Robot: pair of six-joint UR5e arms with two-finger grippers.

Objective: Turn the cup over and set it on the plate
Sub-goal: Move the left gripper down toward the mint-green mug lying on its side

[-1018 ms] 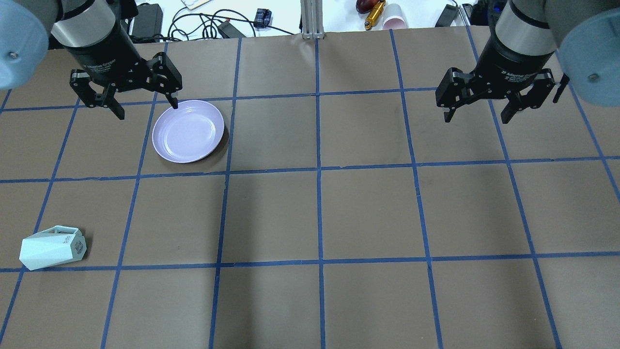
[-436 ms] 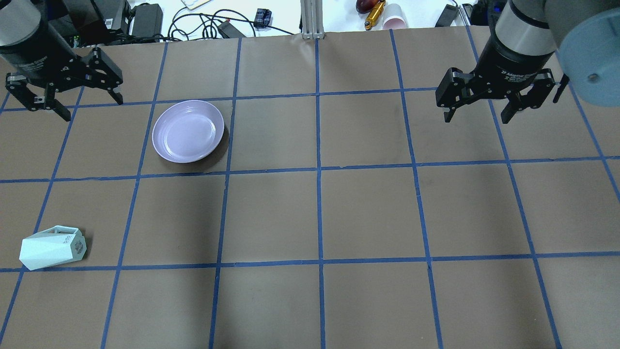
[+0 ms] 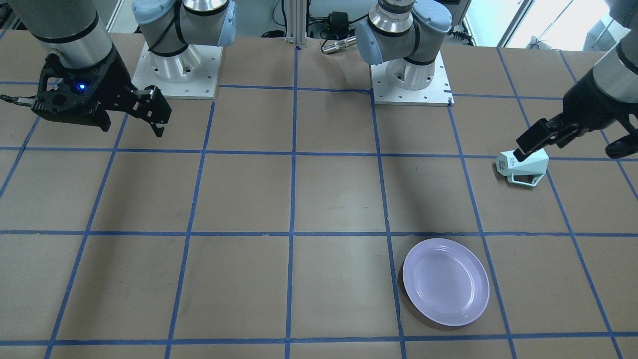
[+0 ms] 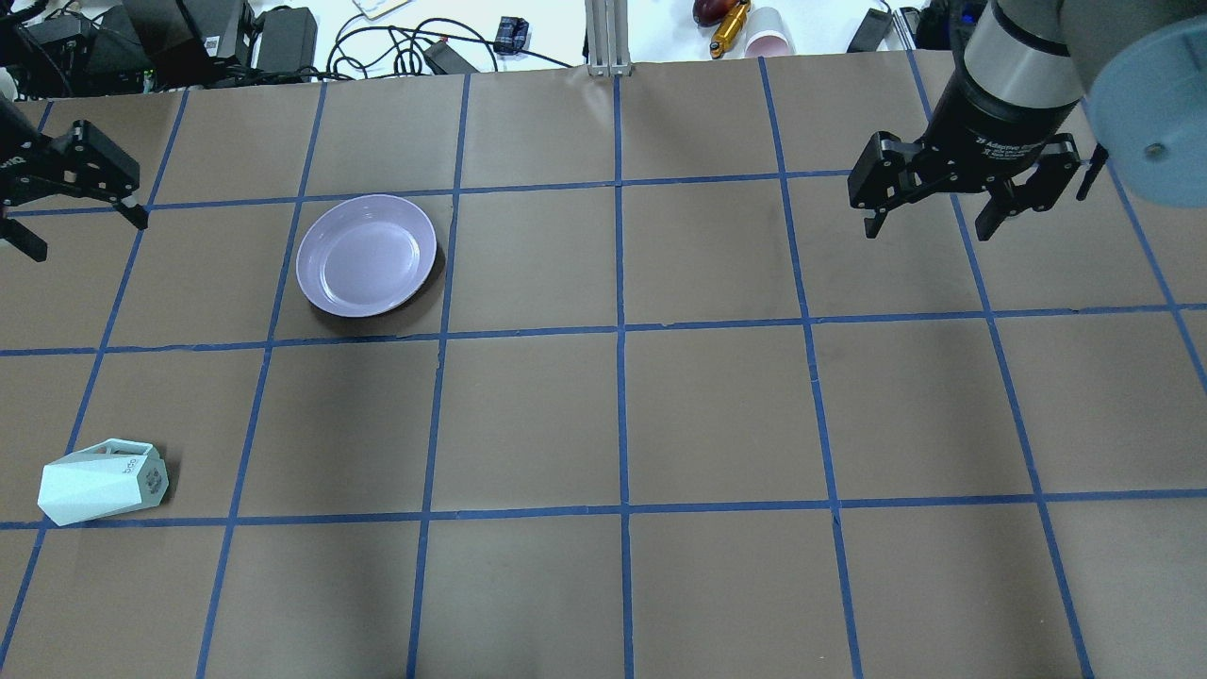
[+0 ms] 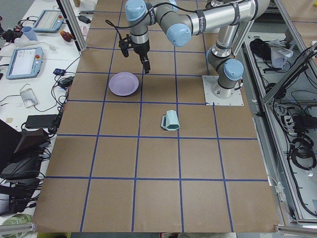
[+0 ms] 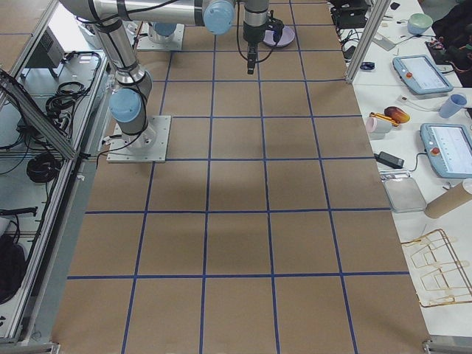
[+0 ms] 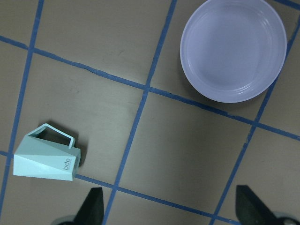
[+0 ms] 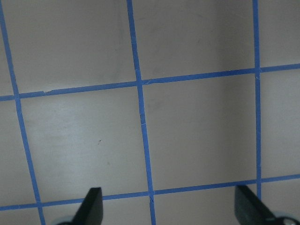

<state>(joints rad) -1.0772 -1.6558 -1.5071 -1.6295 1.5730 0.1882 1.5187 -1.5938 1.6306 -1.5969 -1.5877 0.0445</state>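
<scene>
The mint-green cup [image 4: 102, 483] lies on its side near the table's front left, handle up in the left wrist view [image 7: 46, 158]; it also shows in the front view [image 3: 524, 167]. The lavender plate [image 4: 366, 255] sits empty farther back, also seen in the left wrist view [image 7: 233, 50] and the front view [image 3: 445, 281]. My left gripper [image 4: 80, 231] is open and empty, high at the table's left edge, left of the plate and well behind the cup. My right gripper [image 4: 929, 231] is open and empty over the far right of the table.
The table is brown paper with a blue tape grid [image 4: 620, 330]. Cables and power bricks [image 4: 396, 42] and an aluminium post [image 4: 603, 38] lie beyond the far edge. The two arm bases [image 3: 174, 65] [image 3: 409, 75] stand on the robot's side.
My left gripper has moved left, from beside the plate's far-left rim out to the table's left edge, still open. The right arm, the cup and the plate have not moved.
</scene>
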